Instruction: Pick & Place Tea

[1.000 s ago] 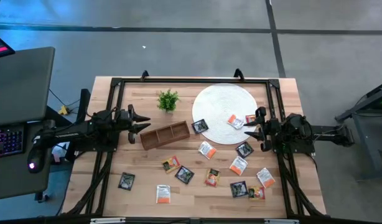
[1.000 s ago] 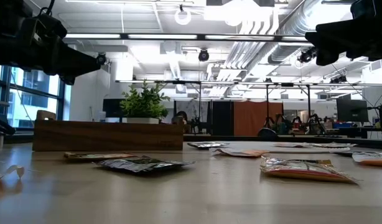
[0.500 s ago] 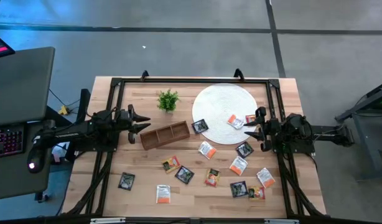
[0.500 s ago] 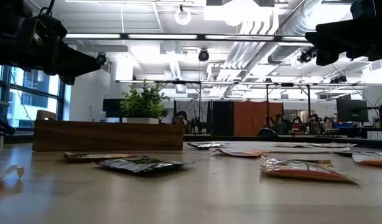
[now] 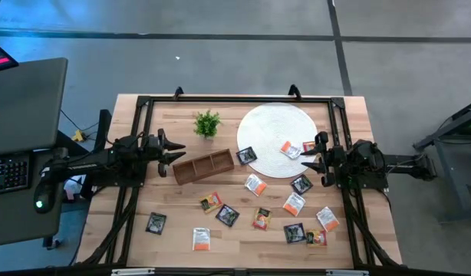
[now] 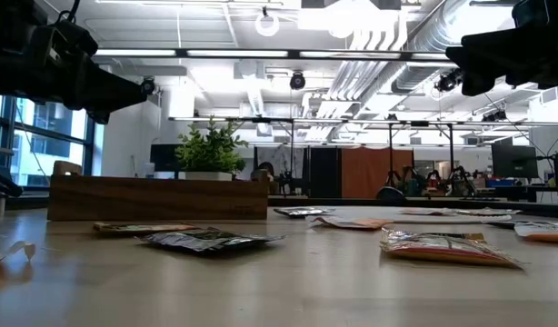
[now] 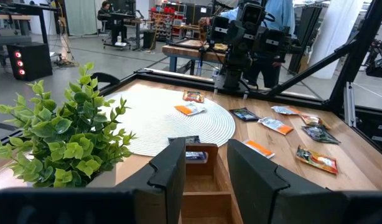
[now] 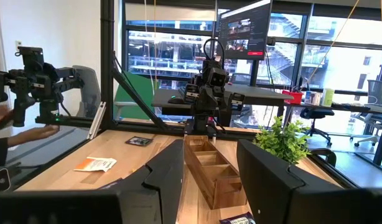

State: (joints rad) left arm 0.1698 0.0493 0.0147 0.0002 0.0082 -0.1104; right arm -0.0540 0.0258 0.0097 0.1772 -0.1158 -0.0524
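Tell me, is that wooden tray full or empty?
Empty: the wooden tray shows bare compartments from above, and the tea sachets lie outside it.

Grey floor (image 5: 220,61); ceiling strip lights (image 6: 224,53)

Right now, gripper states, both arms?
Left gripper: open, empty, raised over the brown wooden divided tray's left end.
Right gripper: open, empty, raised at the round white woven disc's right edge.
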